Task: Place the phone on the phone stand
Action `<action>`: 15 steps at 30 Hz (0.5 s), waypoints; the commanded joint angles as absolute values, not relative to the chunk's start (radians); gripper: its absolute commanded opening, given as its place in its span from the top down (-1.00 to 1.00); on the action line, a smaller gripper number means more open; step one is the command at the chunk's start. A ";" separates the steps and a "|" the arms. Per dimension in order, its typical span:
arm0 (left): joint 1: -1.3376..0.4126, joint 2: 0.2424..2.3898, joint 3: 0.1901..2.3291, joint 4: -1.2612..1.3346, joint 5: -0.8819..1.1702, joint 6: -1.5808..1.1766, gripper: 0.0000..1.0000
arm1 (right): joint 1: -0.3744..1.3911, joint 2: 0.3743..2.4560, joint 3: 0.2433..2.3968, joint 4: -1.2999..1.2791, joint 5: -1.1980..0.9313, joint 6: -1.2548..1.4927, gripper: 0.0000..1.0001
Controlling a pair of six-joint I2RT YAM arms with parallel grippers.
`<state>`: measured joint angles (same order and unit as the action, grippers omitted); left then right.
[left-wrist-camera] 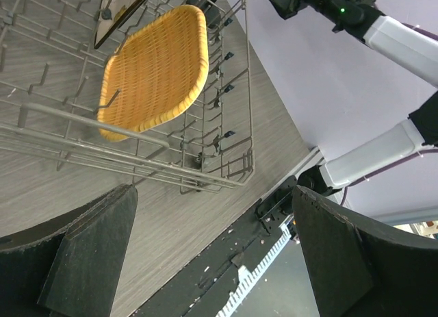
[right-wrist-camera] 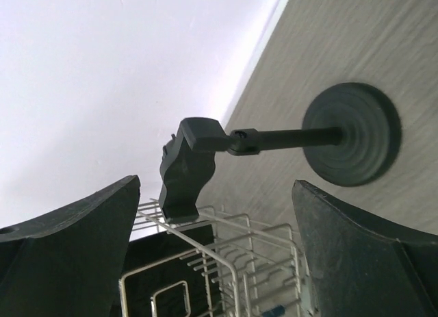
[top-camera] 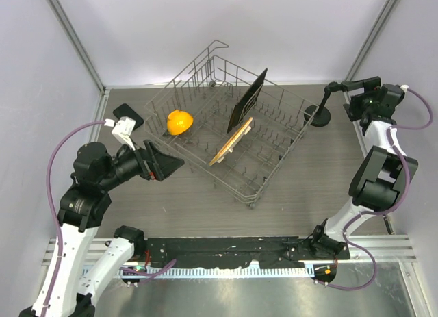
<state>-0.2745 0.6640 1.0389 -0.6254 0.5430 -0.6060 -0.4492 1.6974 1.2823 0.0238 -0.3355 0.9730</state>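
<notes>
The phone point(top-camera: 128, 113), a small black slab, lies flat on the table at the far left, just beyond my left wrist. My left gripper point(top-camera: 168, 165) points right toward the wire rack, open and empty point(left-wrist-camera: 212, 262). The phone does not show in the left wrist view. The phone stand point(top-camera: 320, 111) is at the right end of the table, a disc base point(right-wrist-camera: 352, 133) with an arm ending in a clip point(right-wrist-camera: 186, 170). My right gripper point(top-camera: 348, 99) hovers beside the stand, open with nothing between its fingers point(right-wrist-camera: 219, 255).
A grey wire dish rack point(top-camera: 274, 163) fills the middle of the table. It holds a yellow round object point(top-camera: 179, 122), an upright black board point(top-camera: 248, 98) and a tan woven tray point(left-wrist-camera: 157, 67). Walls close in on both sides and the back.
</notes>
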 commanded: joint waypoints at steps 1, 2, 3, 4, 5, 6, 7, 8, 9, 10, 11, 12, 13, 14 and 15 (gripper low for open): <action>-0.278 0.657 1.063 -0.632 0.551 -0.558 -0.99 | -0.436 1.735 1.285 0.288 -0.393 1.132 -0.96; -0.276 0.657 1.057 -0.627 0.552 -0.561 -1.00 | -0.433 1.747 1.292 0.285 -0.393 1.135 -0.95; -0.276 0.655 1.052 -0.618 0.554 -0.564 -0.99 | -0.430 1.756 1.293 0.287 -0.388 1.143 -0.94; -0.276 0.653 1.043 -0.614 0.555 -0.571 -1.00 | -0.426 1.770 1.290 0.311 -0.384 1.160 -0.91; -0.276 0.655 1.042 -0.609 0.558 -0.572 -1.00 | -0.422 1.779 1.286 0.327 -0.382 1.173 -0.88; -0.278 0.652 1.040 -0.607 0.558 -0.574 -0.99 | -0.420 1.789 1.284 0.345 -0.380 1.187 -0.86; -0.276 0.653 1.042 -0.606 0.558 -0.574 -1.00 | -0.417 1.811 1.285 0.380 -0.388 1.201 -0.84; -0.278 0.652 1.045 -0.609 0.558 -0.574 -1.00 | -0.408 1.825 1.289 0.394 -0.391 1.230 -0.80; -0.278 0.649 1.048 -0.618 0.557 -0.571 -1.00 | -0.403 1.838 1.304 0.400 -0.397 1.241 -0.76; -0.276 0.647 1.055 -0.624 0.557 -0.568 -1.00 | -0.397 1.848 1.311 0.409 -0.400 1.252 -0.74; -0.278 0.647 1.058 -0.629 0.549 -0.561 -0.99 | -0.384 1.864 1.321 0.411 -0.397 1.261 -0.71; -0.276 0.646 1.063 -0.641 0.548 -0.558 -1.00 | -0.377 1.868 1.337 0.410 -0.394 1.262 -0.65; -0.278 0.643 1.068 -0.646 0.545 -0.554 -1.00 | -0.373 1.873 1.342 0.402 -0.385 1.261 -0.62; -0.278 0.641 1.072 -0.652 0.542 -0.549 -1.00 | -0.367 1.873 1.345 0.399 -0.379 1.262 -0.59; -0.276 0.640 1.075 -0.664 0.535 -0.545 -1.00 | -0.361 1.871 1.344 0.399 -0.371 1.266 -0.53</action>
<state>-0.2745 0.6514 1.0412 -0.6449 0.5423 -0.5785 -0.3889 1.8805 1.2900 0.3279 -0.3786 1.2243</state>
